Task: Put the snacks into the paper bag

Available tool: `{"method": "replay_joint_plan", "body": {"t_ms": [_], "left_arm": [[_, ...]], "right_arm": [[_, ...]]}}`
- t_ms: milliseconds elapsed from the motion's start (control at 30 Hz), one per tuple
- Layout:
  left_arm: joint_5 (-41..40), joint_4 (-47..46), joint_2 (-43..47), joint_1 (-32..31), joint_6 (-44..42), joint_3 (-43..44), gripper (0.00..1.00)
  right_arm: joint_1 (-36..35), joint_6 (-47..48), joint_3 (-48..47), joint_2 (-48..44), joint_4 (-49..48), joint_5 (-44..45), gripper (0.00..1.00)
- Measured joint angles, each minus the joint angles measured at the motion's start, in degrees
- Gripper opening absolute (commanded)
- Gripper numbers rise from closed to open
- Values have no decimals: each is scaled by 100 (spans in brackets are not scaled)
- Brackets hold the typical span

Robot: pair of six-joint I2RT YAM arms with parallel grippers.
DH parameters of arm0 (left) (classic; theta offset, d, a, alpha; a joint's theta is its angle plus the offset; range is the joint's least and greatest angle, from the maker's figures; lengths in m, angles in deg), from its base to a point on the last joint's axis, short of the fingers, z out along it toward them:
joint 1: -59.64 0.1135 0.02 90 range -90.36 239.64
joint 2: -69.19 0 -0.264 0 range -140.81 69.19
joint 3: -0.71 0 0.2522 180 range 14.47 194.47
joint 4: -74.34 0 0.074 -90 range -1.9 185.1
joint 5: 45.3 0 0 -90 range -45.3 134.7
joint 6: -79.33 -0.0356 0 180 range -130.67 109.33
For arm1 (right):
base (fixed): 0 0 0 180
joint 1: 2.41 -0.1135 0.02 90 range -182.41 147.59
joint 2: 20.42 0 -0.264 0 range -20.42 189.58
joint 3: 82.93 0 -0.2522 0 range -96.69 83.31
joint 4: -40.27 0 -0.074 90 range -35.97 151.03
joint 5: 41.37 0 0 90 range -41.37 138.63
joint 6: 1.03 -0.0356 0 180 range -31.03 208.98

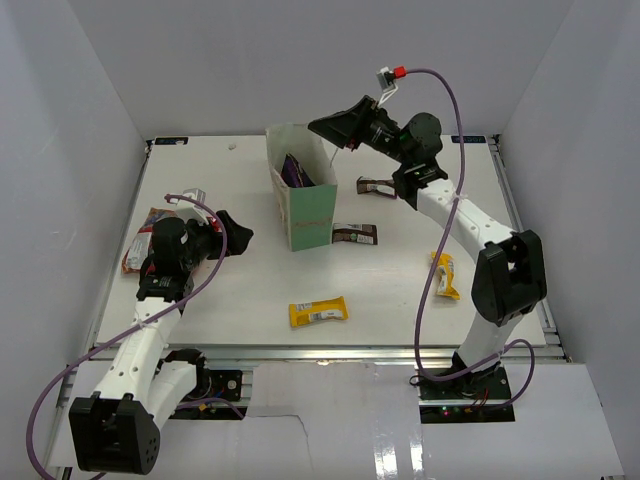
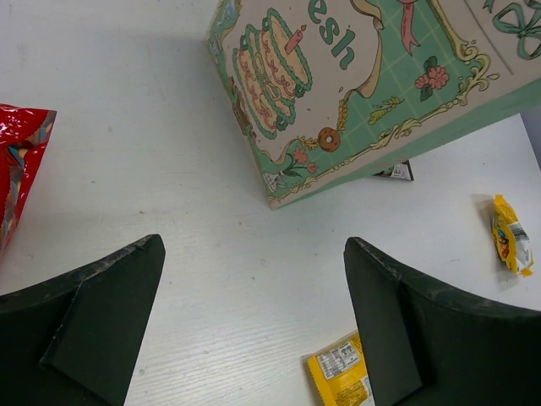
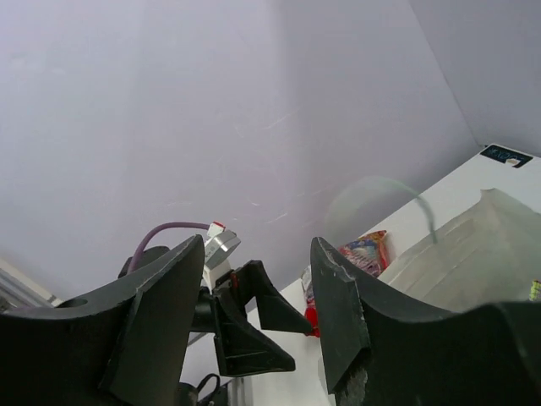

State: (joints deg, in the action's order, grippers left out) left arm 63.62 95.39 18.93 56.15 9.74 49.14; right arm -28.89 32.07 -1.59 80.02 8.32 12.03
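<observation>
A dark purple packet (image 1: 293, 170) already sits inside the paper bag (image 1: 310, 215), upper centre of the top view. The right hand (image 1: 320, 128) hangs over the bag's mouth, jaws parted and empty. The left hand (image 1: 238, 235) gapes wide, holding nothing. Five snacks lie on the bench (image 1: 250, 290): a yellow bar (image 1: 318, 313) at lower centre, a second yellow bar (image 1: 445, 275) at right, a brown bar (image 1: 355, 234) beside the bag, a second brown bar (image 1: 375, 186) and the red-orange packet (image 1: 140, 250) at far left.
</observation>
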Motion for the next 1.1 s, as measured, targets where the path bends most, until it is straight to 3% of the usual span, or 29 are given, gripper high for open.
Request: {"method": "replay_joint_plan", "body": {"t_ms": [200,333,433,533,567,833,967,1100], "left_arm": [[68,-107,-116,63,11,37,98],[33,-129,-52,81,4,37,98],[-289,-120,74,79,46,37,97],[-927,31,92,81,144,79,92],[-1180,146,15,81,146,151,92],[-2680,647,-1910,66,-863,1379,94],[-3397,531,-2417,-197,-1888,1322,98],[-4022,37,-2494,-551,-2927,791,98]], "right_arm": [[-2,669,-96,-125,579,-70,59],[-2,1690,-326,-251,1515,-245,60],[-2,3025,-859,-404,2857,-273,72],[-2,4426,-1080,-935,4155,48,96],[0,4852,-992,-1215,4472,153,98],[208,7563,1893,-4269,5821,-323,94],[697,8188,3233,-4854,6190,-951,95],[1366,8448,3963,-4809,6524,-1528,95]]}}
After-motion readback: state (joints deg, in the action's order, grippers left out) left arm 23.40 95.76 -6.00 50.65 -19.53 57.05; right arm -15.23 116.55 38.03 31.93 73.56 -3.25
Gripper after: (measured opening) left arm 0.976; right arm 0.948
